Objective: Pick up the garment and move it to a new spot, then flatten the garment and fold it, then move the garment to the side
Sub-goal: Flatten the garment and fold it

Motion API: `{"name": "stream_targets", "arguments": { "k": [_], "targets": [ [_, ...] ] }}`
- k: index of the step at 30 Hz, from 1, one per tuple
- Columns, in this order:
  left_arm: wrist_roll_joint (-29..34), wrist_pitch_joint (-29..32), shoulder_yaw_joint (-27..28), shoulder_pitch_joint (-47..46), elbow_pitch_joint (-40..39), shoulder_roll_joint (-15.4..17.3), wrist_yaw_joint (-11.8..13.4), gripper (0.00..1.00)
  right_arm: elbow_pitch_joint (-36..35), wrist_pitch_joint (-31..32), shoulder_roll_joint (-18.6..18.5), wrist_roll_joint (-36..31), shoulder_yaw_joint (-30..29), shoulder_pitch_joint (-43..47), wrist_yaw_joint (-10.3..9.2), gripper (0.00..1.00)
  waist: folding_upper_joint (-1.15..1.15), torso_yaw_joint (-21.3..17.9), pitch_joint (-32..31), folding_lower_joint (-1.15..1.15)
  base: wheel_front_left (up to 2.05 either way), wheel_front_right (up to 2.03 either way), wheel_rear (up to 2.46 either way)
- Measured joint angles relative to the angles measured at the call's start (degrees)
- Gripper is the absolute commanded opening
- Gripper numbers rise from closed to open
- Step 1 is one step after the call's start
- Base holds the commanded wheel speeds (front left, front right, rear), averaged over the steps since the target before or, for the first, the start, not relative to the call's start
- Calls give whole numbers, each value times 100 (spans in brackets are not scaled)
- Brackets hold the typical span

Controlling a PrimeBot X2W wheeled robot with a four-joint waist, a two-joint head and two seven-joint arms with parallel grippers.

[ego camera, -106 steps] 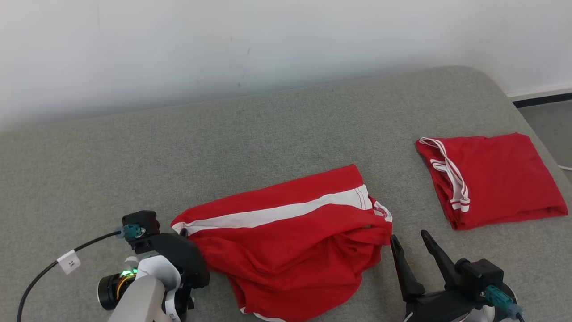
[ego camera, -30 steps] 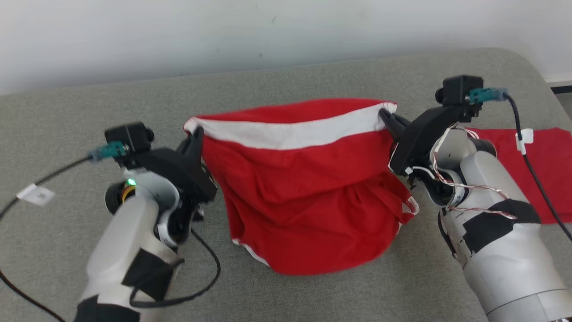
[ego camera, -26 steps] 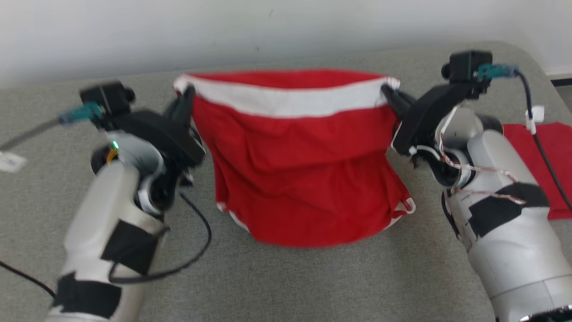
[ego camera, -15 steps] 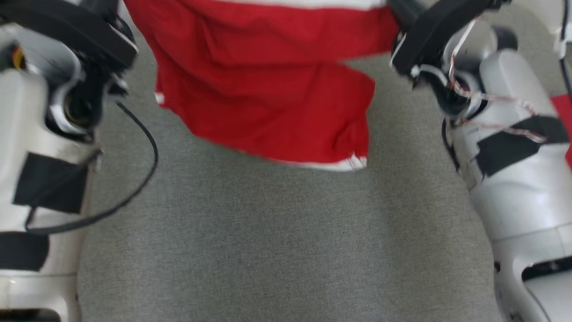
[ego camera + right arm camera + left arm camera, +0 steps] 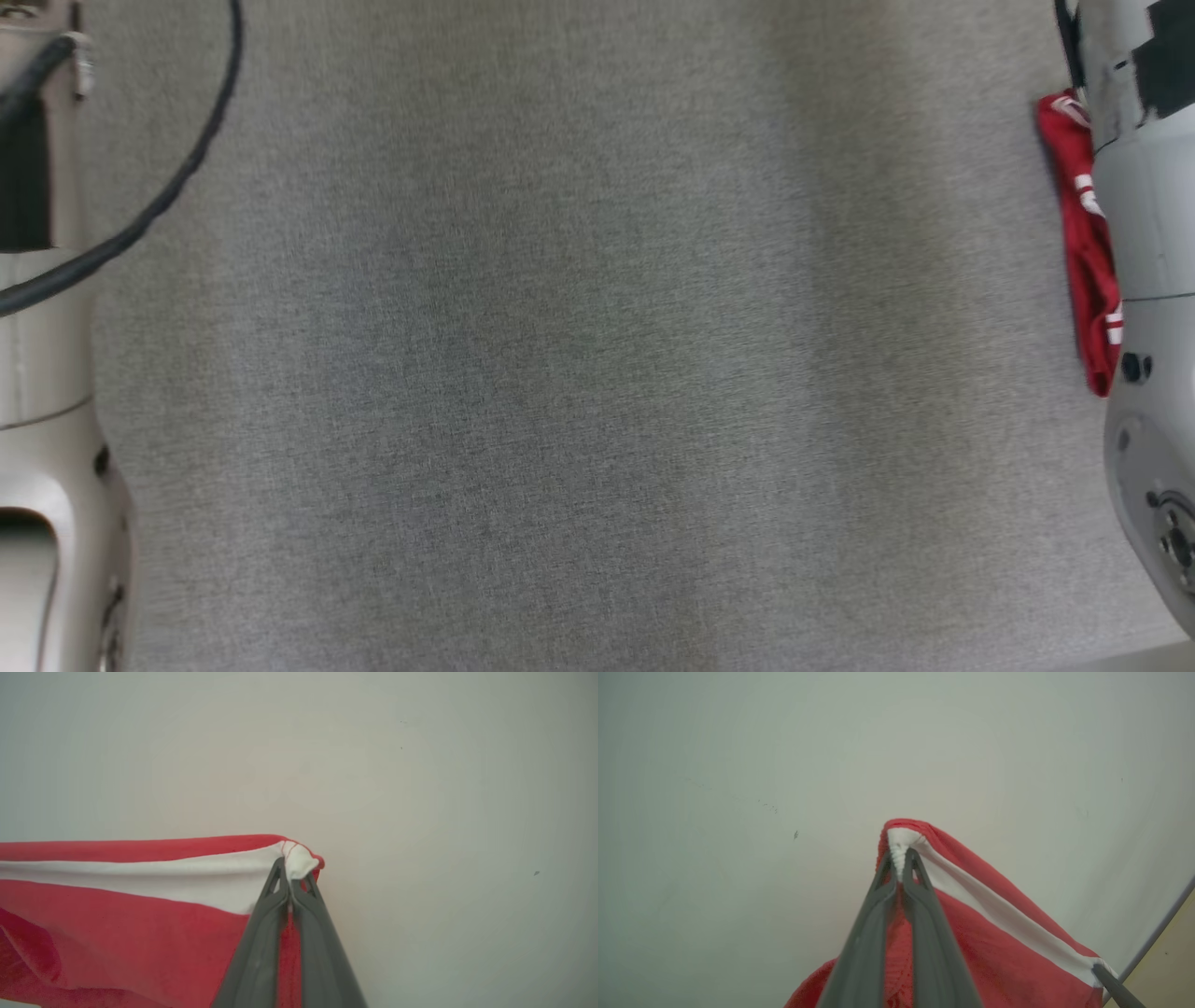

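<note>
Left tool (image 5: 901,856) and right tool (image 5: 287,870): each pinched shut on a corner of garment (image 5: 140,914). Hangs below and between, long axis tool to tool; likely wants level lowering, neither side leading.

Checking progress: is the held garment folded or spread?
Spread: left claw and right claw stretch the garment by its white band.

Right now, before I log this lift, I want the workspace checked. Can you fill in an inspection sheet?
Surface: grey fabric surface, no stains seen.
Job's things: red garment with white band, hanging stretched between both grippers.
Clutter: second red cloth lying beside the right arm.
Grippers: left gripper and right gripper, jaws shut on the band's two corners.
Cables: black cable looping past the left forearm.
Surroundings: pale wall behind the garment.
</note>
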Motion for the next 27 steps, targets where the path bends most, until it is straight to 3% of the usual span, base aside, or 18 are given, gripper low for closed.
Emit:
{"name": "stream_targets", "arguments": {
  "k": [8,13,18,27],
  "targets": [
    [-168,-165,-178,701,377,-97,-302,0,509,-11,91,238,501,523,0,0,1,122,223,1,0,0,0],
    [-398,-269,-281,1379,237,-75,-398,0,316,20,-142,609,899,1076,0,0,0,161,-18,-2,0,0,0],
    [-782,-426,-389,2425,-175,-146,-407,0,-208,337,-510,1118,1206,1916,0,0,-1,190,-415,-2,0,0,0],
    [-737,-611,-676,4580,-996,60,-396,0,-1974,1466,-1252,1927,1440,4095,0,0,-1,243,-1275,-3,0,0,0]
  ]
}}
